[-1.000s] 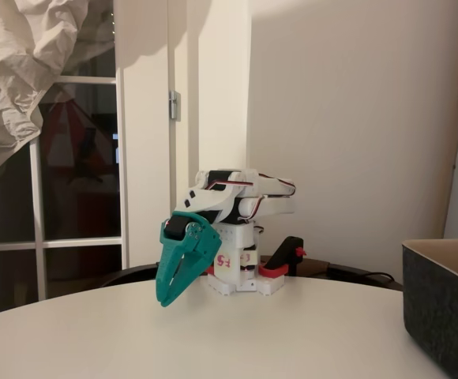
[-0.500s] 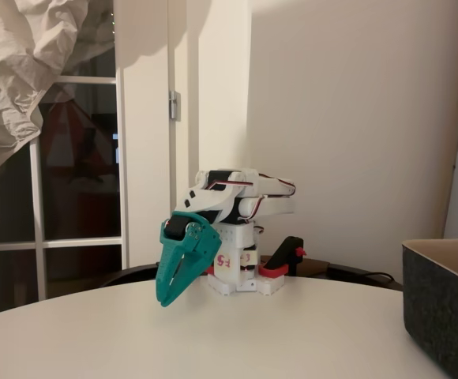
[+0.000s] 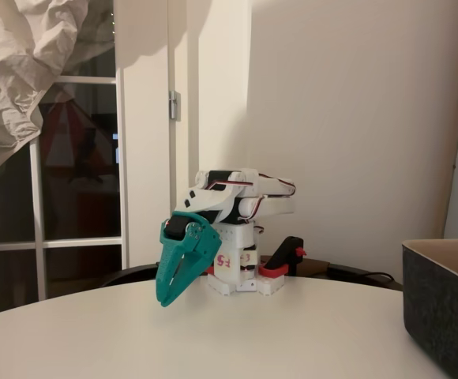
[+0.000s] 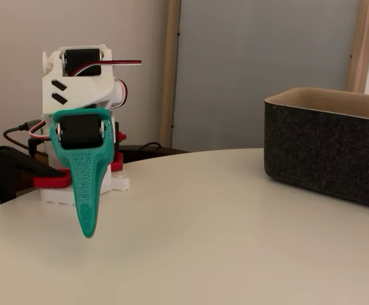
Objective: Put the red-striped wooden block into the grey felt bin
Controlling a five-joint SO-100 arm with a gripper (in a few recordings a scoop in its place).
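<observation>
White arm folded low over its base at the back of the round white desk (image 3: 292,332), teal hand (image 3: 166,298) pointing down and forward, tips hanging just above the desk surface in both fixed views. Fingers (image 3: 183,268) pressed together to one point, nothing between them; seen edge-on in the other fixed view as a single narrow teal blade (image 4: 86,232), likewise closed and empty. Red-and-black clamp (image 3: 284,260) pinning the arm's base to the desk edge, seen again at the left in the other fixed view (image 4: 19,175).

Grey felt bin (image 3: 444,312) at the right edge of a fixed view, cut off by the frame, well apart from the hand; in the other fixed view standing at the right on the desk (image 4: 327,155), dark outer wall, lighter tan inner face along the rim. Inside of the bin hidden by its walls, so cannot tell whether the red-striped wooden block lies within.

Window panes and a crumpled pale sheet (image 3: 24,71) at the left behind the desk
</observation>
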